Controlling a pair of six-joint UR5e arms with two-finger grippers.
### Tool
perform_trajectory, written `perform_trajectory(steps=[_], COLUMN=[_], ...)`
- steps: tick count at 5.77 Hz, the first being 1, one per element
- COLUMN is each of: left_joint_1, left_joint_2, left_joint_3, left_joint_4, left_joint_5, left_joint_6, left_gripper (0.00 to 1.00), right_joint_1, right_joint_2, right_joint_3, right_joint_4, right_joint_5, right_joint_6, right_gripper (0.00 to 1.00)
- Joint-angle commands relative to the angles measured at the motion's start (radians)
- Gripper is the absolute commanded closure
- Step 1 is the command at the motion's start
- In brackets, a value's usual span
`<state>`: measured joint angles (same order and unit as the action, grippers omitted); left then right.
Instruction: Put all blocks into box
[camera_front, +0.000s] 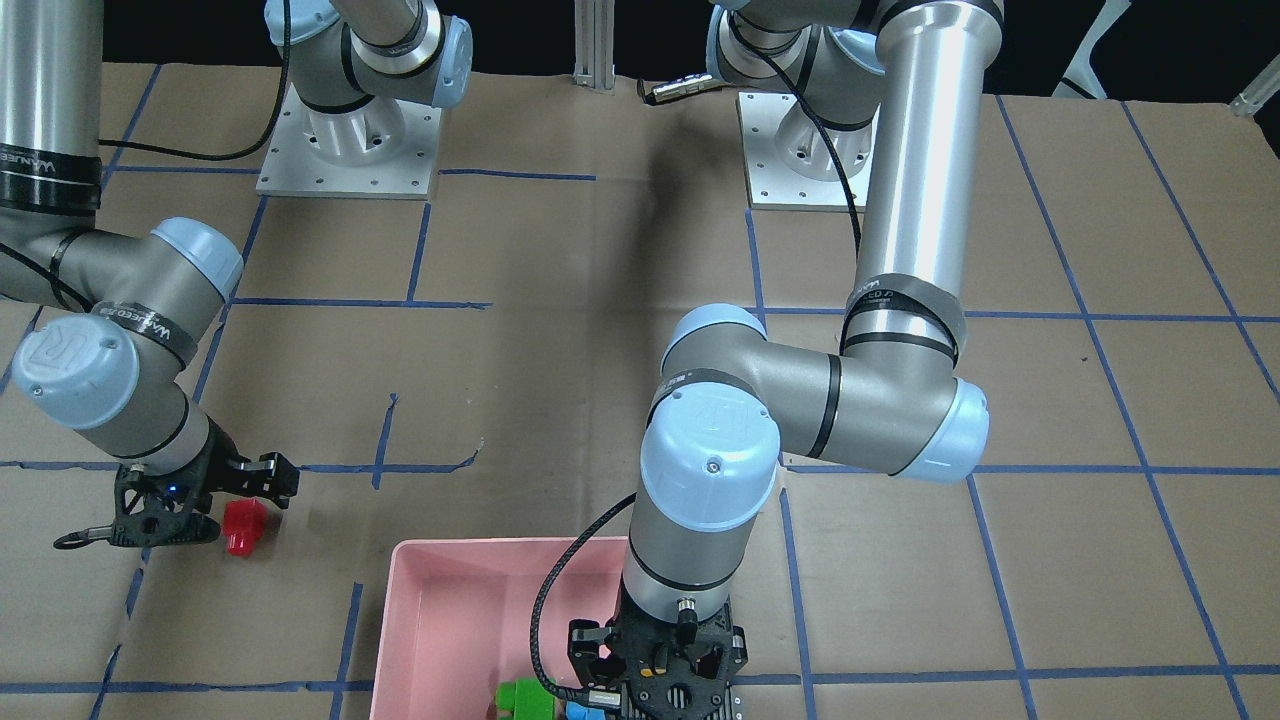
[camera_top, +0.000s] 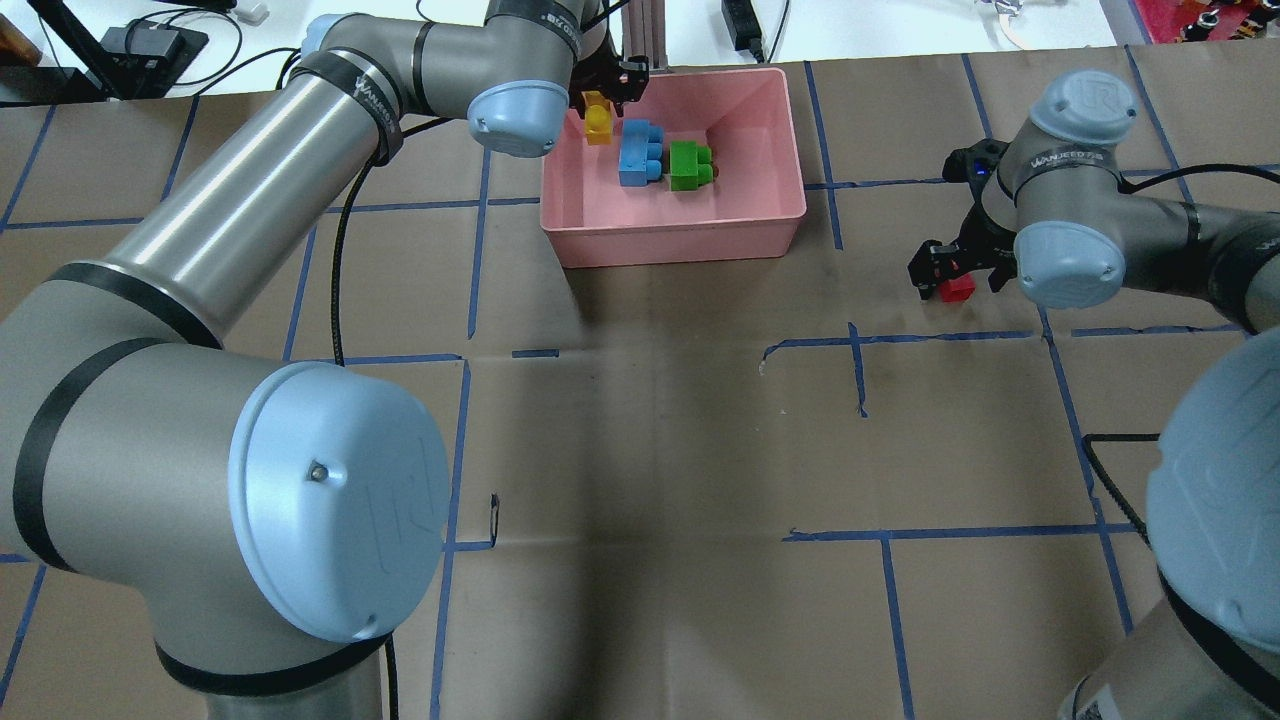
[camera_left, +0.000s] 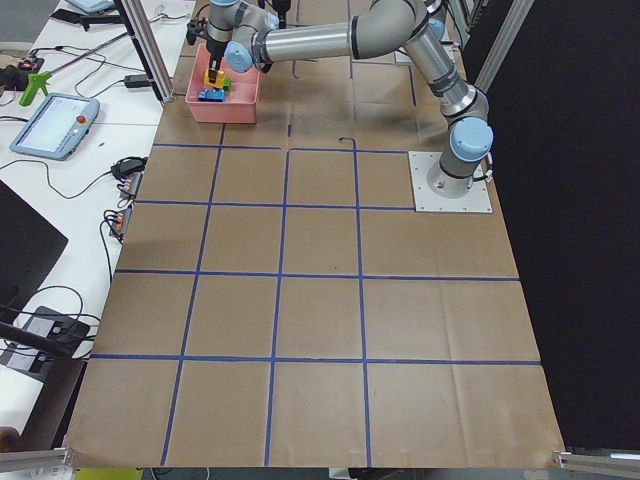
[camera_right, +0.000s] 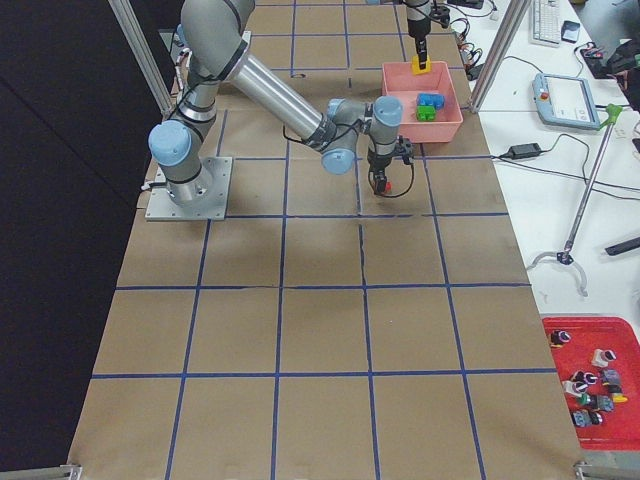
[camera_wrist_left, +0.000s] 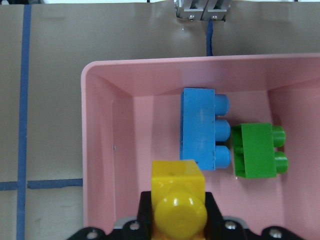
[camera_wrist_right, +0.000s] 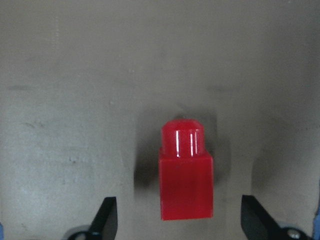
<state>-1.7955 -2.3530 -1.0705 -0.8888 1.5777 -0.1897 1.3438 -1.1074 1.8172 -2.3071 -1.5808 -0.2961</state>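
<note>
On the brown paper counter (camera_top: 650, 420), the right tool (camera_wrist_right: 180, 216) hangs spread wide over the red block (camera_wrist_right: 186, 175), one finger on each side and neither touching it. The block stands alone at about 4 o'clock from the pink box (camera_top: 680, 235) in the overhead view. Farther back, the green block (camera_top: 688, 166) lies on the box floor at 3 o'clock from the blue block (camera_top: 636, 153), the two just beside each other. At the box's 11 o'clock corner, the left tool (camera_top: 600, 100) is letting go of the yellow block (camera_wrist_left: 178, 195) above the floor, close to the side wall. A clean finish probably means releasing the yellow block low over the bare floor, away from the rim and at 9 o'clock from the blue block. The right tool should likely centre on the red block's flat sides, close below the stud and lift above the wall before crossing toward 10 o'clock.
</note>
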Motion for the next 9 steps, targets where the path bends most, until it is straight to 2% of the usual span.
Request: perform_trajectory(steps=[1,3,4,6,7,8,9], left_joint_1=[-0.001,0.001,0.014,0.086,0.094,0.102,0.157], left_joint_2=[0.001,0.050,0.145,0.320,0.399,0.505,0.635], left_joint_3=[0.003,0.006,-0.014,-0.020,-0.055,-0.180,-0.336], left_joint_4=[0.051,-0.008,-0.147,-0.478,-0.562,-0.555,-0.546], left_joint_5=[0.004,0.002,0.002,0.002,0.001,0.001,-0.010], left_joint_6=[-0.002,0.003,0.004,0.016,0.032,0.105,0.168], left_gripper=[0.00,0.00,0.00,0.00,0.00,0.00,0.00], right_joint_1=[0.000,0.003,0.003,0.012,0.038,0.102,0.198], right_joint_2=[0.006,0.004,-0.006,-0.009,-0.008,0.012,0.061], right_joint_3=[0.001,-0.019,-0.028,-0.172,-0.273,-0.405,-0.496], right_joint_4=[-0.001,-0.001,0.000,0.020,0.043,0.098,0.124], right_joint_5=[-0.018,-0.010,-0.005,-0.002,0.034,0.150,0.198], right_joint_6=[0.000,0.006,0.005,-0.008,-0.035,-0.037,-0.038], right_gripper=[0.47,0.84,0.91,0.91,0.91,0.91,0.91])
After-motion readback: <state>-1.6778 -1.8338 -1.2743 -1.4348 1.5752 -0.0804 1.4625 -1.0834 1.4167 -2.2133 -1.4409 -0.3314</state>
